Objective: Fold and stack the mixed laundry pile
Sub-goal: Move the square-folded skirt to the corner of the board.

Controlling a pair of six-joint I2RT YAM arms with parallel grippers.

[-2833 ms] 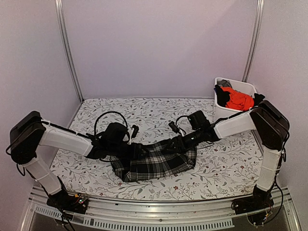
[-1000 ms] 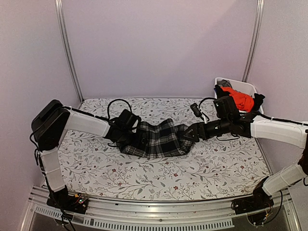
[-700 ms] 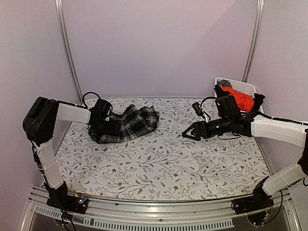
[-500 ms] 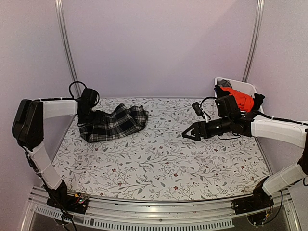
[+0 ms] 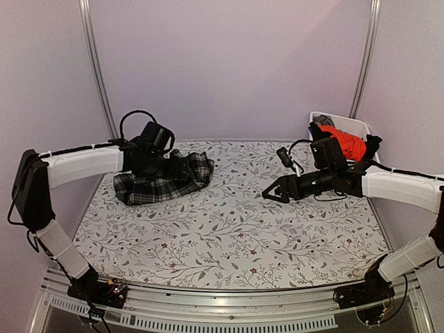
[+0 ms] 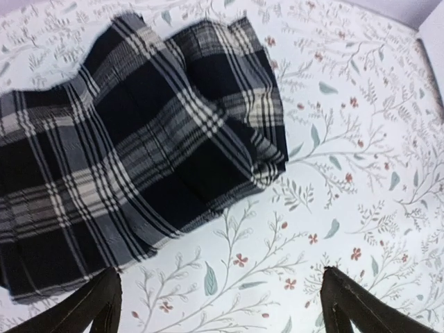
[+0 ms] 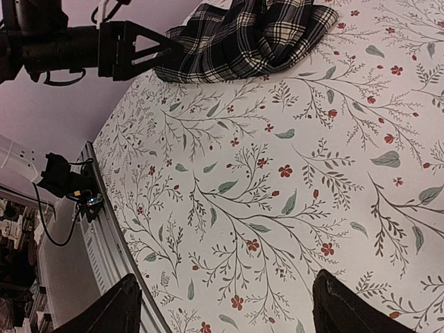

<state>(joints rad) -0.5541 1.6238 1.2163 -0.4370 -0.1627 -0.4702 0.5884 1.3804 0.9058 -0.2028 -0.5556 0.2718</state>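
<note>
Plaid cloth, black and white: the plaid garment [image 5: 163, 182] lies bunched in a rough fold at the far-left corner of the tabletop, no finger on it. Left gripper [image 6: 220, 302]: poised over that garment's right end, fingers spread wide, nothing held. Floral tablecloth [image 5: 229, 236]: covers the whole top. Right gripper [image 5: 270, 193]: hovers right of centre, jaws parted wide, empty. White bin [image 5: 347, 123]: at the far-right corner, holding the orange-red garment [image 5: 345, 144] and the dark garments [image 5: 320, 133]. Step, as judged: first piece set down as the base of the stack. The next move calls for the right gripper to swing back to the bin, pinch one piece alone and carry it to the middle for folding. Not determinable: the count of dark pieces, what lies under the orange-red one, and whether the plaid fold is even, its left edge being cut off in the left wrist view.
</note>
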